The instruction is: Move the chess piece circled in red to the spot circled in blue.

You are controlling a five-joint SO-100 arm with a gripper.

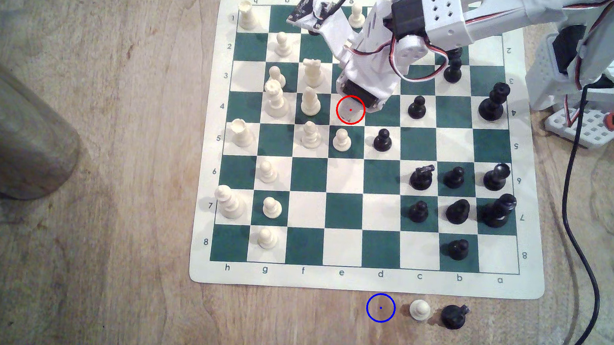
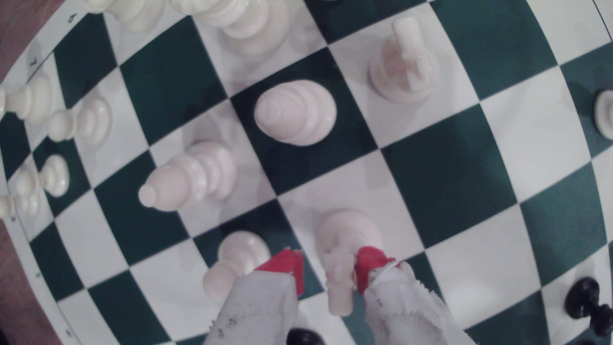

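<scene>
The chess piece circled in red, a cream knight (image 2: 345, 232), stands on a white square of the green-and-white board (image 1: 343, 211). In the wrist view my gripper (image 2: 326, 268) straddles it. One red-tipped finger (image 2: 368, 265) touches its head, while a narrow gap separates the other finger (image 2: 287, 265) from it, so the gripper is open. In the exterior view the gripper (image 1: 354, 105) hangs over the red ring and covers most of the knight. The spot circled in blue (image 1: 380, 307) is bare wood just off the board's near edge.
A cream pawn (image 1: 341, 139), a cream bishop (image 1: 310, 100) and a black pawn (image 1: 382, 139) stand close around the gripper. A cream pawn (image 1: 419, 310) and a black knight (image 1: 453, 316) sit beside the blue ring. A metal cylinder (image 1: 16, 129) stands at the exterior view's left, a black cable (image 1: 572, 218) at its right.
</scene>
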